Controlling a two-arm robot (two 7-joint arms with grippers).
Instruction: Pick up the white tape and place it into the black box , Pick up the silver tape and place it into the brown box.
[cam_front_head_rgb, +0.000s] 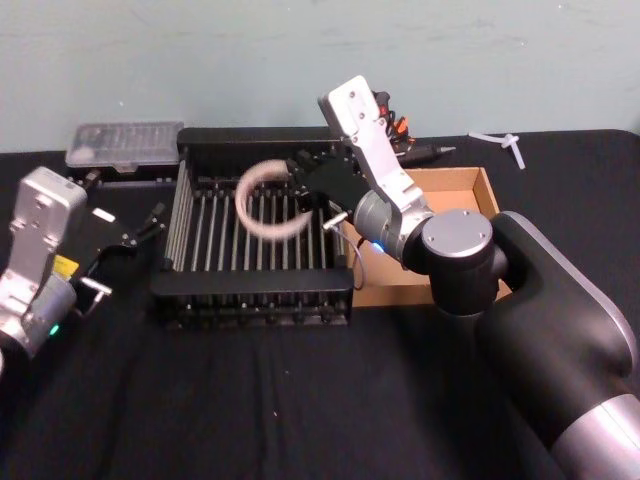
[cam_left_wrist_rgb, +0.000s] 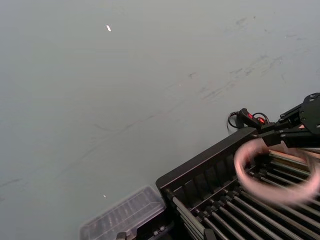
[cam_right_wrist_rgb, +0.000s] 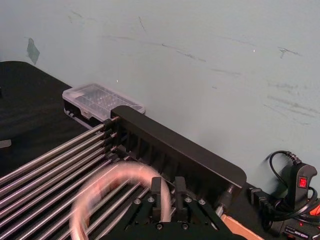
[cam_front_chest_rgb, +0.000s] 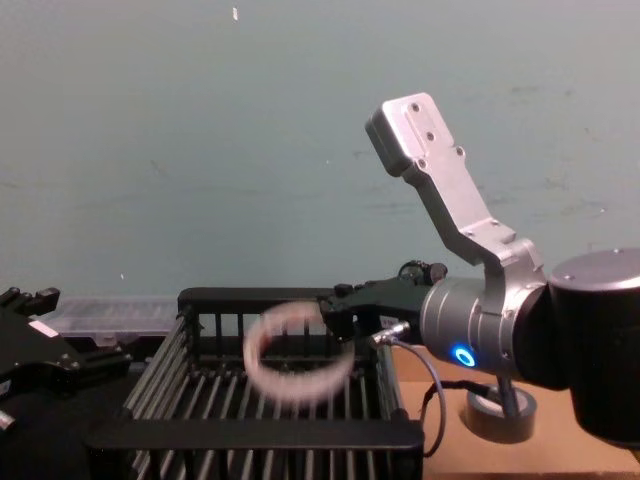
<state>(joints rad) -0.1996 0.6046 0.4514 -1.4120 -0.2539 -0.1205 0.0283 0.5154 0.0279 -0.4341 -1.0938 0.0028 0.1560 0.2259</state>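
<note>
Your right tool (cam_front_head_rgb: 300, 180) is releasing the white tape (cam_front_head_rgb: 270, 200) above the black box (cam_front_head_rgb: 255, 283); left tool (cam_front_head_rgb: 150, 222) released, over the black desk (cam_front_head_rgb: 250, 400) by a pale green wall (cam_front_head_rgb: 200, 60).

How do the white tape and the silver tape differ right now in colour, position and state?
The white tape is pale and being released above the black box by the right end effector; the silver tape is dark grey and rests in the brown box. The white tape stands tilted on edge; the silver tape lies flat. Both are ring-shaped rolls.
</note>
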